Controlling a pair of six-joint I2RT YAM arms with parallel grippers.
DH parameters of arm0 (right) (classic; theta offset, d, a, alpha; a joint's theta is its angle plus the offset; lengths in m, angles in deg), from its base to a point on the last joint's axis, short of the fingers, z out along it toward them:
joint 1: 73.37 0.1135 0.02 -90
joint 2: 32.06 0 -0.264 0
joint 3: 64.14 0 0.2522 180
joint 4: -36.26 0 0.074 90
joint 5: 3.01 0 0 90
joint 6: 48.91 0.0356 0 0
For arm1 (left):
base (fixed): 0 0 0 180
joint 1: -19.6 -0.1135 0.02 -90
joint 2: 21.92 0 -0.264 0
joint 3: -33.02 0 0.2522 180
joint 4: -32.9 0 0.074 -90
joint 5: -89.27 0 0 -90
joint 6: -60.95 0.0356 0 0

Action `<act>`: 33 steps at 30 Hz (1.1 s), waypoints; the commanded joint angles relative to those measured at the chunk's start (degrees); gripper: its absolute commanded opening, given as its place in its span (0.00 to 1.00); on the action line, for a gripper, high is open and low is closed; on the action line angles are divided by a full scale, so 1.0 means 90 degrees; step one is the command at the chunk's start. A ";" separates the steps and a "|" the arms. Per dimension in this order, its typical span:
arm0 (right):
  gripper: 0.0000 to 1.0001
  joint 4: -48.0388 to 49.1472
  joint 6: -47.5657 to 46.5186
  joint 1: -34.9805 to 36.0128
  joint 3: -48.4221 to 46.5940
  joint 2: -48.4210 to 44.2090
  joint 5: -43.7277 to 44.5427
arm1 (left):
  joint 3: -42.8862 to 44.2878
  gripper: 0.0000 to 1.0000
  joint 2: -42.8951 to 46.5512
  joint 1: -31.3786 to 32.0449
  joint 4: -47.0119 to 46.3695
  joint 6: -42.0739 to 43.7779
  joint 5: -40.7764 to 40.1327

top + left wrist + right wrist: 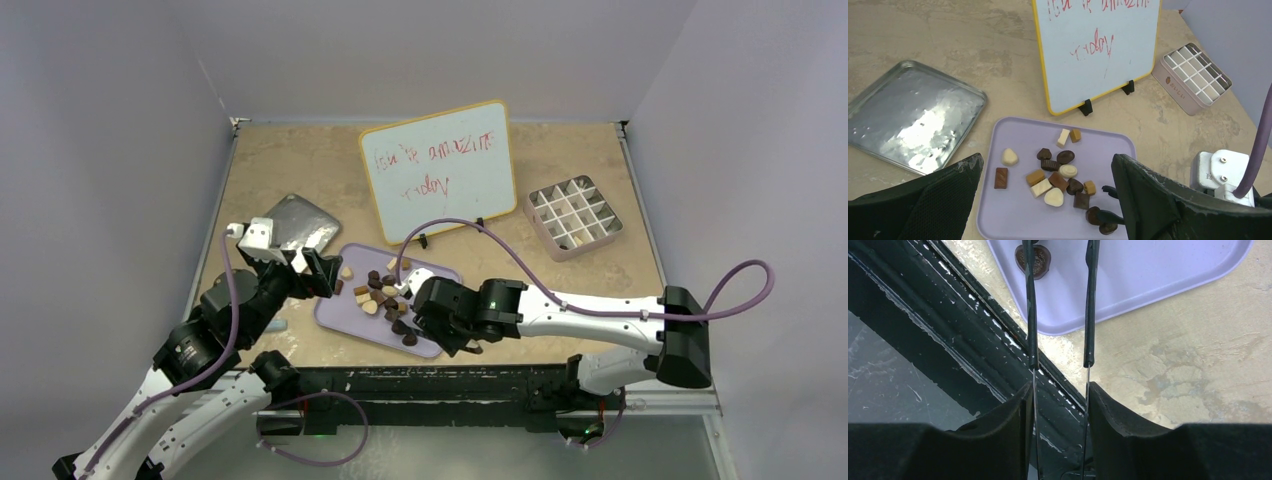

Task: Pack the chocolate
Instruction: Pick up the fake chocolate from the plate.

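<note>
Right tool over the tray's near edge, chocolates ahead of it

The chocolate [1058, 177] lies scattered on the lavender tray [1013, 220]. The right tool [1060, 252] holds thin tongs, tips partly apart beside a round dark piece [1035, 259], clamped on nothing. The left tool [1048, 200], spread wide, hovers empty at the tray's left. The gridded box [574, 217] sits far right, nearer the right arm.

whiteboard [437, 170] stands just behind tray [340, 318], clear of straight path; gridded box [573, 217] unobstructed.
</note>
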 commanded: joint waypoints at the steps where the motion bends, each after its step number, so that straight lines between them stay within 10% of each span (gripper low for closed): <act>1: 0.43 0.0088 -0.0052 0.0085 -0.0346 0.0130 0.0032 | -0.0001 1.00 0.0062 0.0007 -0.0012 -0.0029 -0.0098; 33: 0.36 -0.0883 0.0198 0.0392 -0.1285 0.1440 0.0633 | -0.0011 1.00 0.0147 0.0007 -0.0037 -0.0001 -0.0125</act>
